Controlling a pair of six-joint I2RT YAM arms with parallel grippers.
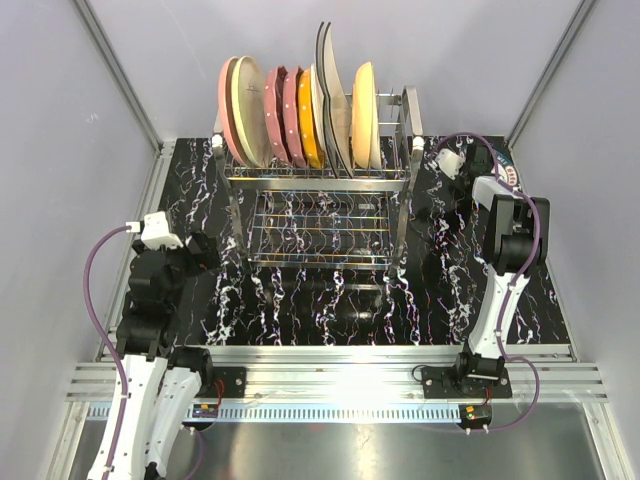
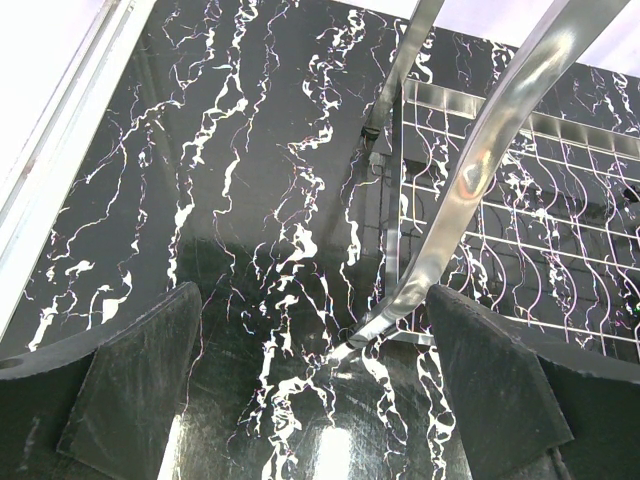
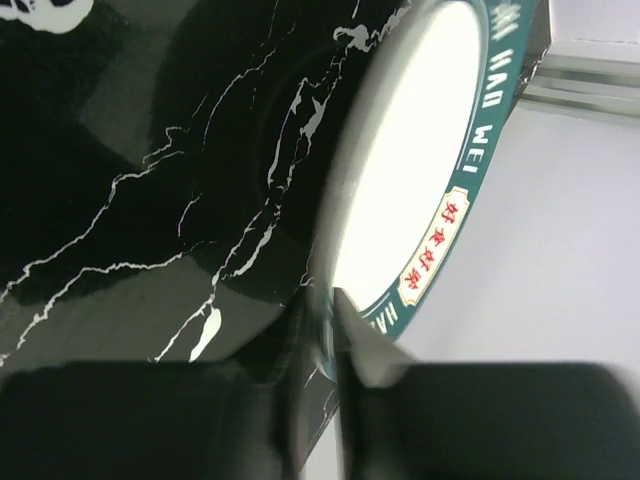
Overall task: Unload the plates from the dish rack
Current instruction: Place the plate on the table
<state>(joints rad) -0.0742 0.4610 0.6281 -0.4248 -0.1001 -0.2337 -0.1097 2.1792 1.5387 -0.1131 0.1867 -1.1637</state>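
Observation:
The dish rack [image 1: 320, 205] stands at the back middle of the table. Several plates stand upright in its top tier: pink [image 1: 228, 105], cream [image 1: 248, 95], two maroon white-dotted [image 1: 285, 115], orange [image 1: 310, 125], squarish white [image 1: 335, 100], tan [image 1: 363, 105]. My right gripper [image 3: 330, 320] is shut on the rim of a white plate with a dark teal patterned rim [image 3: 420, 170], held tilted low over the table's far right corner [image 1: 512, 175]. My left gripper [image 2: 315, 400] is open and empty, well above the table beside the rack's left leg [image 2: 480, 170].
The black marbled table [image 1: 450, 290] is bounded by grey walls on both sides and a metal rail [image 1: 340, 380] at the near edge. The rack's lower tier [image 1: 320, 235] holds nothing that I can see.

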